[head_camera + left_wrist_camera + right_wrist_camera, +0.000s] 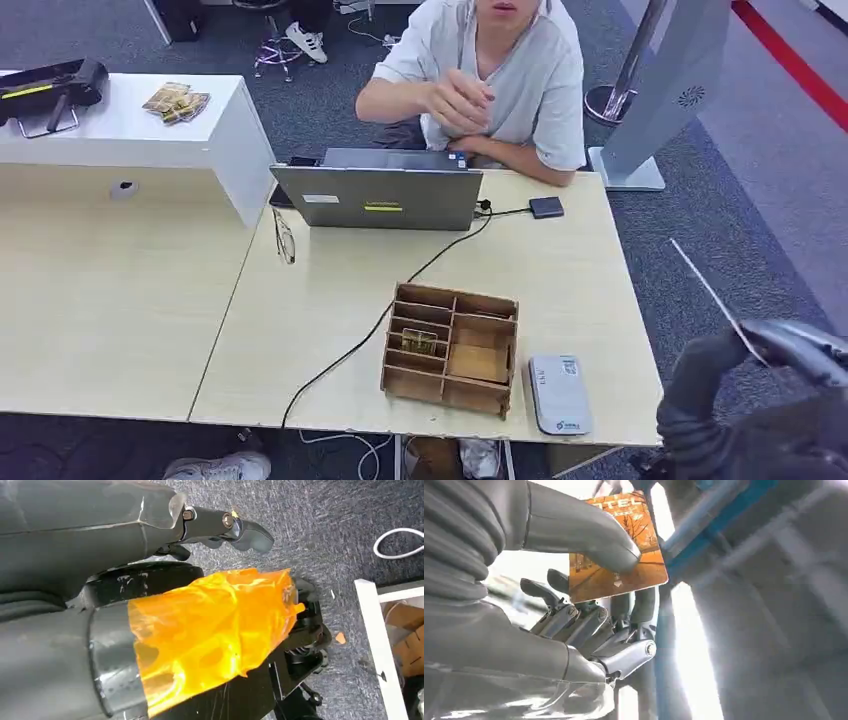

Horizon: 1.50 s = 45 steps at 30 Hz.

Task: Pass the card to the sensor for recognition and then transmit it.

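The right robot hand (589, 605) grasps the orange hotel card (616, 550), thumb pressed on its face and fingers behind, so the card stands out edge-on at the right of the head frame, off the desk (560, 280). The grey card sensor (560, 395) lies lower centre-right, beside the wooden organizer box (452, 348), probably the next stop. Whether the left robot hand (220, 527) is released or clenched, I cannot tell.

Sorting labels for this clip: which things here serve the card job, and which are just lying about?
Job: card, held by right hand; grey sensor on table.

Lying about: wooden organizer, laptop, glasses.
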Each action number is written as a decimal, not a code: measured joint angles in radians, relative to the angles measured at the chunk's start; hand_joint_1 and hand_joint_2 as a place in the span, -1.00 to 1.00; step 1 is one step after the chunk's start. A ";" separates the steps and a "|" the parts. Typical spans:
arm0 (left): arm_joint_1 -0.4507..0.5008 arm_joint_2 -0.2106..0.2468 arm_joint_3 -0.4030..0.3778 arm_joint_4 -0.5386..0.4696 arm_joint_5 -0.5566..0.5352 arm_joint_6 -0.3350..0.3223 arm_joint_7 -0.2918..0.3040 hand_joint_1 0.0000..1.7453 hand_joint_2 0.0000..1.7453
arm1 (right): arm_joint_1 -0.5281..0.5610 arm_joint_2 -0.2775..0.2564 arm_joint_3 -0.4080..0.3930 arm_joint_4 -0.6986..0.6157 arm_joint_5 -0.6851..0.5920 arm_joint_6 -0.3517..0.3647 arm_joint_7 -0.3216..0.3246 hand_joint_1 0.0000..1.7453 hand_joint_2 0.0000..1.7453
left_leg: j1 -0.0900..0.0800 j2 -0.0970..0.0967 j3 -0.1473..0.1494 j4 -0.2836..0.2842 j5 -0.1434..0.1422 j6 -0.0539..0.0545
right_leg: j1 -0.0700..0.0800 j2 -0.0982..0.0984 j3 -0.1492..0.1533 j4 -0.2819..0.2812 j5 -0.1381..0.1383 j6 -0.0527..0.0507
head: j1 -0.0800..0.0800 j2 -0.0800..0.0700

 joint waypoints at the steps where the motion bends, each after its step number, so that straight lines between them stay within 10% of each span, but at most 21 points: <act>1: -0.001 0.000 -0.005 0.000 -0.002 -0.002 0.001 -1.00 -1.00 | -0.026 -0.015 0.028 0.035 0.014 0.000 0.071 1.00 1.00 | 0.000 0.000 0.000 0.000 0.000 0.000 | 0.000 0.000 0.000 0.000 0.000 -0.001 | 0.000 0.000; 13: -0.014 -0.005 -0.048 0.000 -0.035 -0.013 0.033 -1.00 -1.00 | -0.261 -0.131 0.219 0.301 0.057 0.011 0.381 1.00 1.00 | 0.000 -0.001 0.000 0.000 0.002 0.001 | 0.000 0.000 -0.001 0.000 0.002 -0.002 | 0.000 0.000; 30: -0.018 -0.007 -0.085 0.000 -0.057 -0.017 0.048 -1.00 -1.00 | -0.412 -0.177 0.223 0.601 0.042 0.034 0.441 1.00 1.00 | 0.000 -0.002 0.000 0.000 0.003 0.000 | 0.000 -0.001 -0.001 0.000 0.002 -0.002 | 0.000 0.000; 32: -0.018 -0.007 -0.086 0.000 -0.056 -0.017 0.048 -1.00 -1.00 | -0.416 -0.178 0.222 0.623 0.042 0.036 0.442 0.70 1.00 | 0.000 -0.002 0.000 0.000 0.003 0.000 | 0.000 -0.001 -0.001 0.000 0.003 -0.002 | 0.000 0.000; 33: -0.018 -0.007 -0.086 0.000 -0.056 -0.016 0.048 -1.00 -1.00 | -0.417 -0.179 0.222 0.630 0.042 0.039 0.443 -1.00 1.00 | 0.000 -0.002 0.000 0.000 0.003 0.000 | 0.000 -0.001 -0.001 0.000 0.003 -0.002 | 0.000 0.000; 35: -0.018 -0.006 -0.087 0.000 -0.054 -0.016 0.048 -1.00 -1.00 | -0.418 -0.181 0.222 0.638 0.043 0.046 0.446 -1.00 1.00 | 0.000 -0.002 0.000 0.000 0.003 0.000 | 0.000 -0.001 -0.001 0.000 0.002 -0.002 | 0.000 0.000; 36: -0.018 -0.006 -0.088 0.000 -0.053 -0.016 0.048 -1.00 -1.00 | -0.418 -0.182 0.222 0.642 0.047 0.050 0.447 -1.00 -1.00 | 0.000 -0.002 0.000 0.000 0.003 0.000 | 0.000 -0.001 -0.001 0.000 0.002 -0.002 | 0.000 0.000; 45: -0.015 -0.006 -0.089 0.000 -0.042 -0.009 0.034 -1.00 -1.00 | -0.408 -0.186 0.223 0.609 0.068 0.036 0.444 -1.00 -1.00 | 0.000 -0.001 0.000 0.000 0.003 0.000 | 0.000 -0.001 -0.002 0.000 0.002 -0.002 | 0.000 0.000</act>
